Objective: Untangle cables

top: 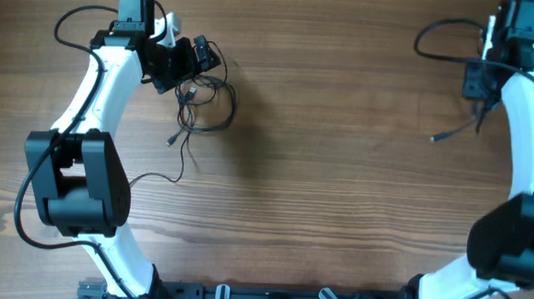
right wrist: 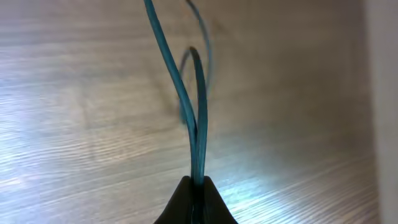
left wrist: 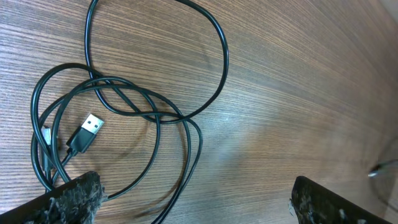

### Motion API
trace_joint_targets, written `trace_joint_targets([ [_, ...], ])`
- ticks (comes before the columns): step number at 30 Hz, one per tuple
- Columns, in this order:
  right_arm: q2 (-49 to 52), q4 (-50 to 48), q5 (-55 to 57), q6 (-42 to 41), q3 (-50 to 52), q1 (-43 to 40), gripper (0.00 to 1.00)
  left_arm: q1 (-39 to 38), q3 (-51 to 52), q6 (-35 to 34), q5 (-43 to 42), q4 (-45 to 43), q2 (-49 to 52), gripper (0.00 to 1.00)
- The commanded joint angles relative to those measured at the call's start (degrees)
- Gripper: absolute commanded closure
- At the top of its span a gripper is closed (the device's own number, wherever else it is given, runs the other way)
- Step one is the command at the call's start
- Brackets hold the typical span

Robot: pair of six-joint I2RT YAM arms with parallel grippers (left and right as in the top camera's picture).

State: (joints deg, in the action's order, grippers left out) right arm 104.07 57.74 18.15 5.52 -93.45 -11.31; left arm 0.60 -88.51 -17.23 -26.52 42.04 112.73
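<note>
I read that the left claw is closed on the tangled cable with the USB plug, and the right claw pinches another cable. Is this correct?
Not fully. The left claw is open, not closed: in the left wrist view its fingers stand far apart, and the tangled cable with its USB plug lies on the table. The right claw does pinch another cable.

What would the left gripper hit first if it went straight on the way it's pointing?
Most likely the looped black cables lying just ahead of the left gripper, between its open fingers. The wooden table lies right beneath them. Depth is unclear, so it could touch bare wood first.
</note>
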Motion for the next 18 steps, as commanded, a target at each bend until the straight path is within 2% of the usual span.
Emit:
trace_joint_targets([
  [1, 4.2, 0.1, -1.9, -5.2, 0.3, -3.0, 0.96, 0.3, -0.5, 0.1, -0.9, 0.0, 0.5, 0.00],
  [10, 10.3, -0.1, -1.9, -15.0, 0.3, -6.0, 0.96, 0.3, -0.5, 0.1, -0.9, 0.0, 0.5, 0.00],
  [18, 12.7, -3.5, -1.9, -15.0, 0.3, -6.0, 0.96, 0.3, -0.5, 0.1, -0.9, 0.0, 0.5, 0.00],
])
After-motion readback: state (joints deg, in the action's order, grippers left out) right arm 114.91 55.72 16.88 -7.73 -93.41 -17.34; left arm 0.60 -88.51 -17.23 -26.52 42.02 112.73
